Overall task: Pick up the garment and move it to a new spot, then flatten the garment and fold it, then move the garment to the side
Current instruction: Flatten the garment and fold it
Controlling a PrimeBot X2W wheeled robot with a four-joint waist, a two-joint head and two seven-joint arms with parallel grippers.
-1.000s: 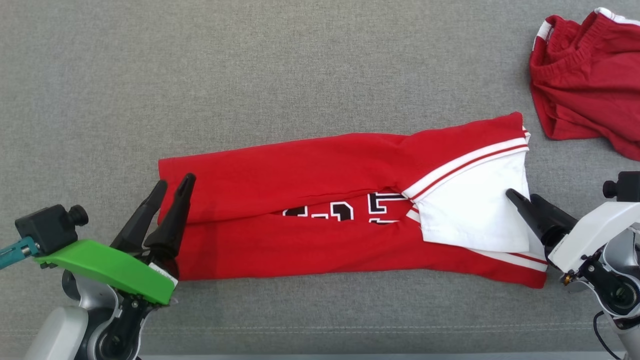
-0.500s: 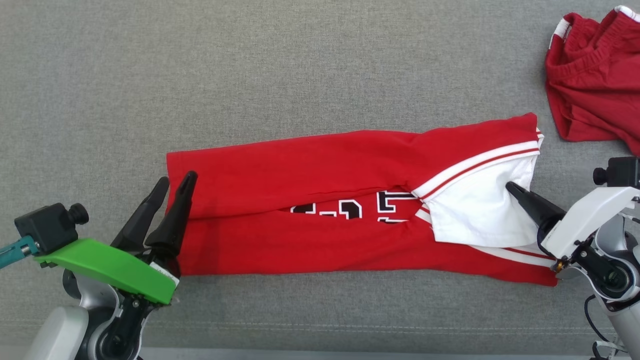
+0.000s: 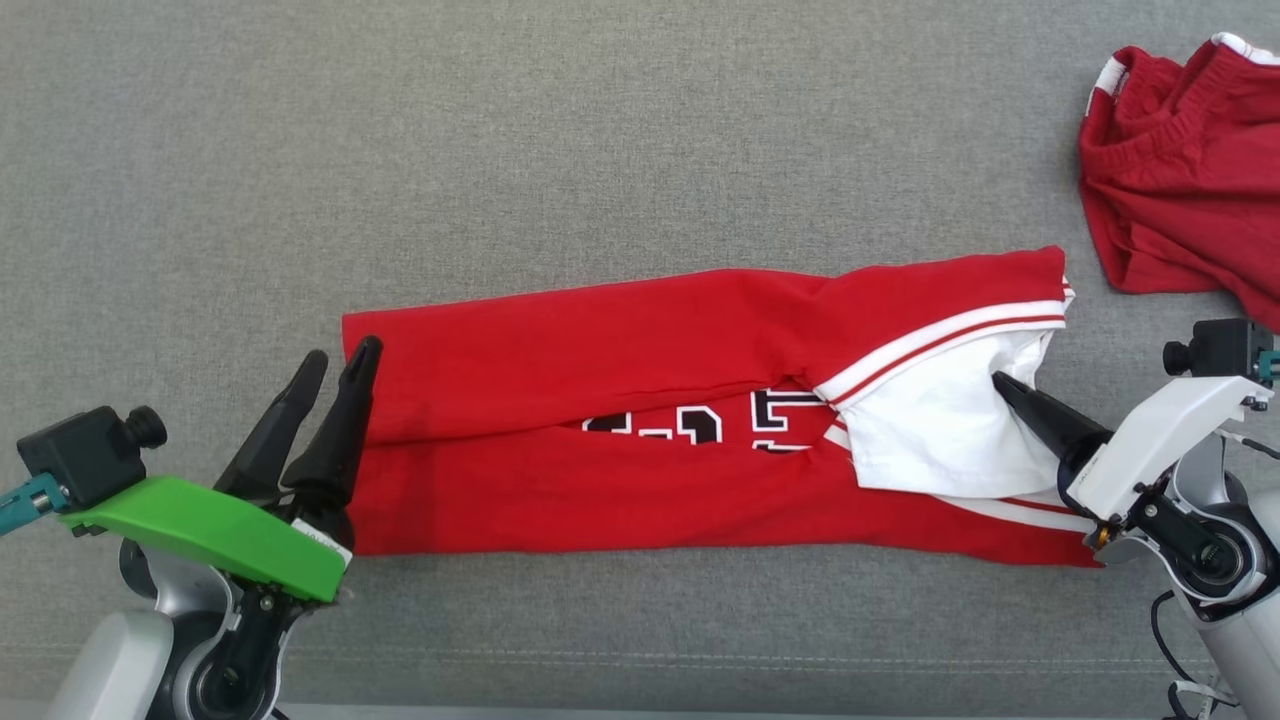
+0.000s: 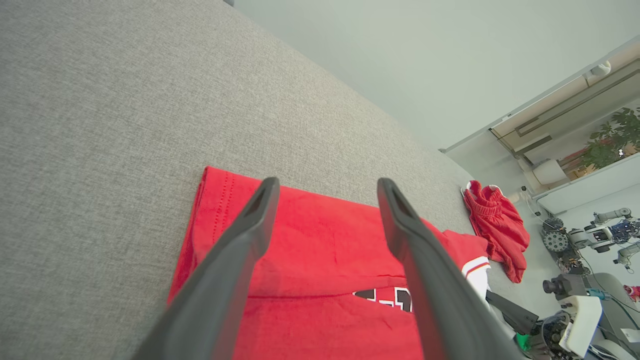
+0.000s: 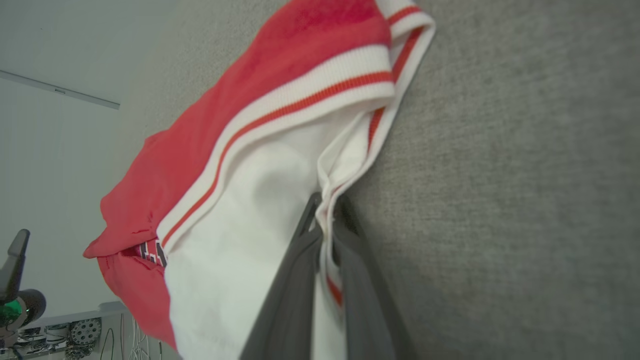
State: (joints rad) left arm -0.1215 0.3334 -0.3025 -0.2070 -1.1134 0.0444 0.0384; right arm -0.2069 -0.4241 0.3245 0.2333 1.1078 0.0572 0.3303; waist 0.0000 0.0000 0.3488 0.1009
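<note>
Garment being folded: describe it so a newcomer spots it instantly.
On the grey fabric surface, look at the centre: a long red jersey folded into a flat band. Unlike the crumpled red garment in the far right corner, it shows black-and-white numerals and a white panel.

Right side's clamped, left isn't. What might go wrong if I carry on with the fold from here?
1. The right gripper pinches just the trimmed edge of the white sleeve; it may lift one layer and open the lengthwise fold of the jersey.
2. The left gripper is open at the other end; a one-sided pull would likely skew the cloth.
3. The red shorts lie close by and might get swept.
</note>
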